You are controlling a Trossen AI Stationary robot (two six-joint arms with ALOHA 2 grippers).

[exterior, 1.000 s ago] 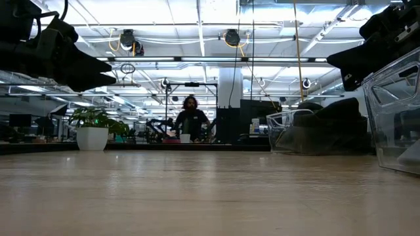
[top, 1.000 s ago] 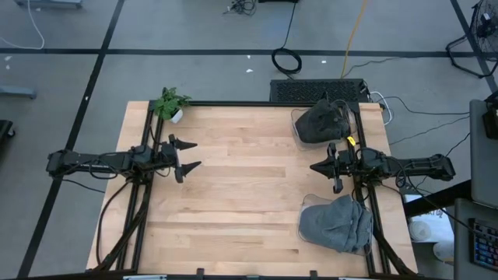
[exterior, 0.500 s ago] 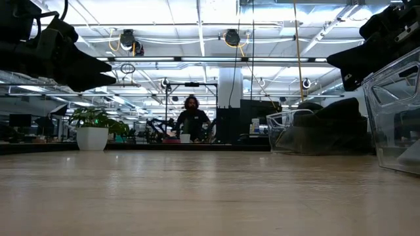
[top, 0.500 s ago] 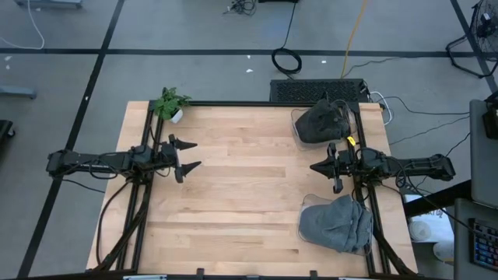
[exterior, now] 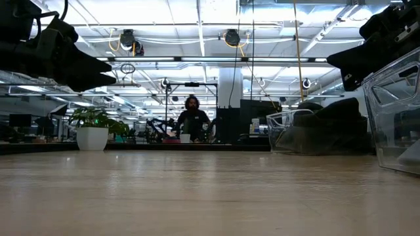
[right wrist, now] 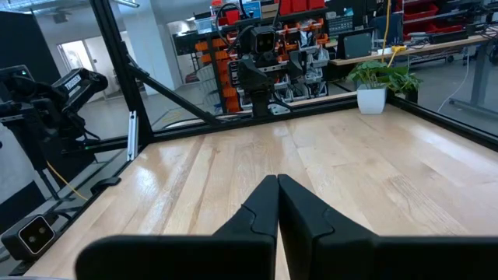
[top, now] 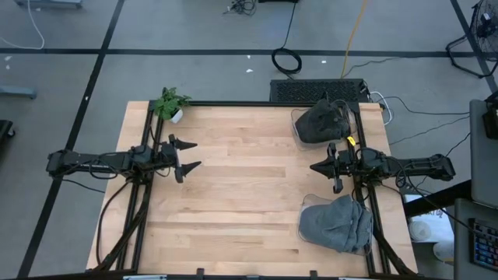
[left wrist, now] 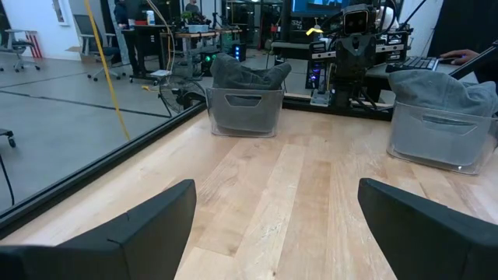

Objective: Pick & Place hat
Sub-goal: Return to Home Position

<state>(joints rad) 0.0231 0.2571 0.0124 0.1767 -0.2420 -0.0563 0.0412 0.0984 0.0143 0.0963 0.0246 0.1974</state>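
Observation:
A dark grey hat (top: 319,120) lies in a clear bin (top: 298,132) at the table's far right; the left wrist view shows this hat (left wrist: 247,75) rising above the rim. A heap of lighter grey hats (top: 338,224) fills a second clear bin (top: 305,204) at the near right. My left gripper (top: 194,154) hovers open above the table's left side and points level toward the right. My right gripper (top: 313,166) hovers shut between the two bins and points left. Neither touches anything.
A small potted plant (top: 170,103) stands at the table's far left corner. Bare wood (top: 249,187) stretches between the two grippers. A black frame rail (top: 249,103) runs along the far edge. Beyond the table, a person (exterior: 191,118) stands in the room.

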